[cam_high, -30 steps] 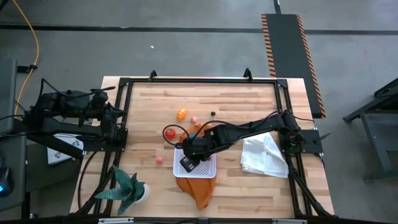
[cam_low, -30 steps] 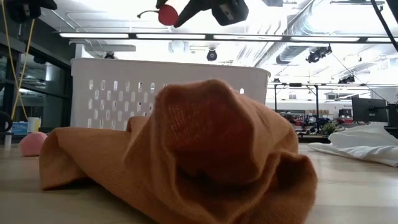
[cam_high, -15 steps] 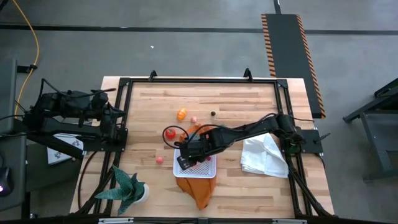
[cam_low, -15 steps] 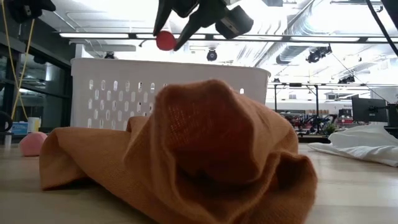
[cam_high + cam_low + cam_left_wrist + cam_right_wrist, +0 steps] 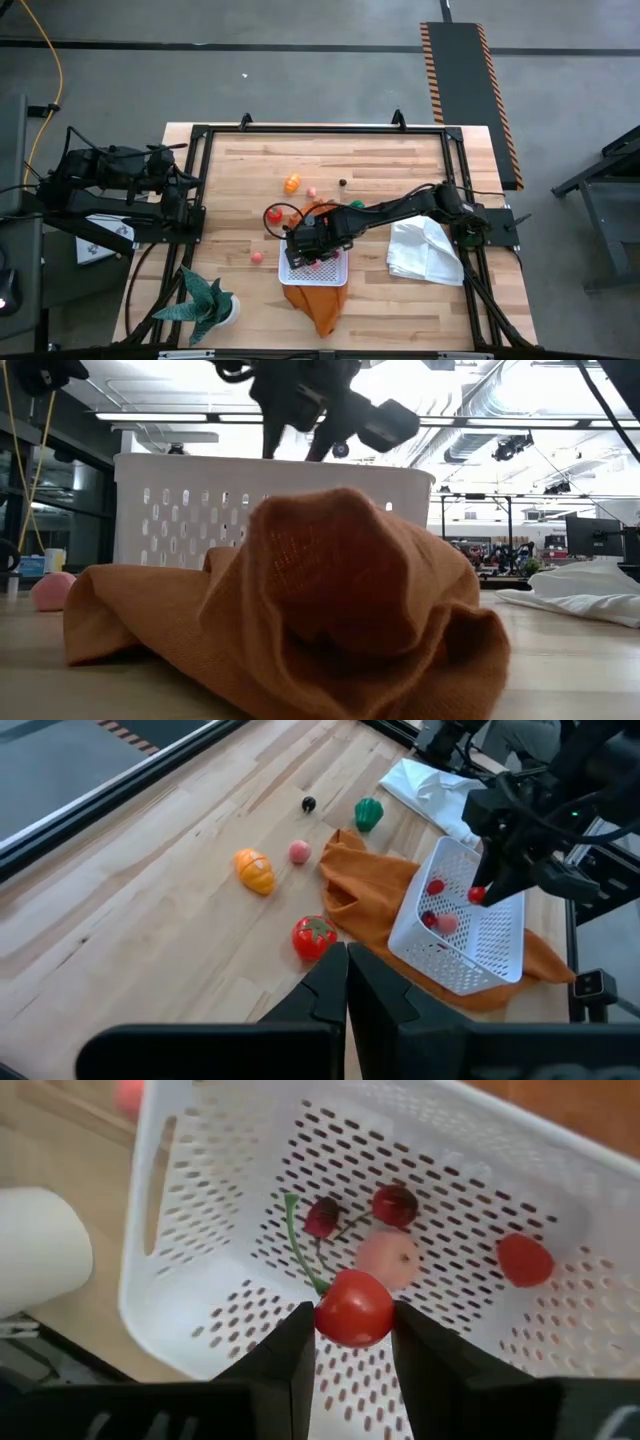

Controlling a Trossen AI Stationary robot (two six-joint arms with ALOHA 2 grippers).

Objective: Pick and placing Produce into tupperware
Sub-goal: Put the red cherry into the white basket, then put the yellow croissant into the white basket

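Observation:
The tupperware, a white perforated basket point(image 5: 316, 268), sits on an orange cloth point(image 5: 318, 305). It holds two dark cherries point(image 5: 396, 1204), a pink piece point(image 5: 386, 1258) and a red piece point(image 5: 524, 1260). My right gripper point(image 5: 355, 1342) reaches down into it, shut on a red cherry point(image 5: 354, 1308) with a green stem. On the table behind lie a tomato point(image 5: 313, 936), an orange piece point(image 5: 254, 871), a small pink piece point(image 5: 298, 851), a dark ball point(image 5: 309, 804) and a green pepper point(image 5: 369, 813). Another pink piece point(image 5: 257, 257) lies to the basket's left. My left gripper point(image 5: 347, 970) waits shut at the table's left edge. My right gripper pinches the cherry's round red body point(image 5: 338, 1320) between its two fingers. The fingers come from above, pointing steeply down. The green stem point(image 5: 296, 1240) sticks out past the fingers. The cherry is clear of the basket's base, below the rim point(image 5: 270, 460) that hides it in the low view.
A white cloth point(image 5: 425, 250) lies at the table's right. A spiky green potted plant point(image 5: 205, 305) stands at the near left corner. A black frame point(image 5: 200, 170) runs around the tabletop. Bare wood lies along the far side.
My right gripper has come down with the red cherry, from above the basket's rim to inside its walls, and its wrist has rolled. In the low view the cherry has sunk out of sight behind the basket wall.

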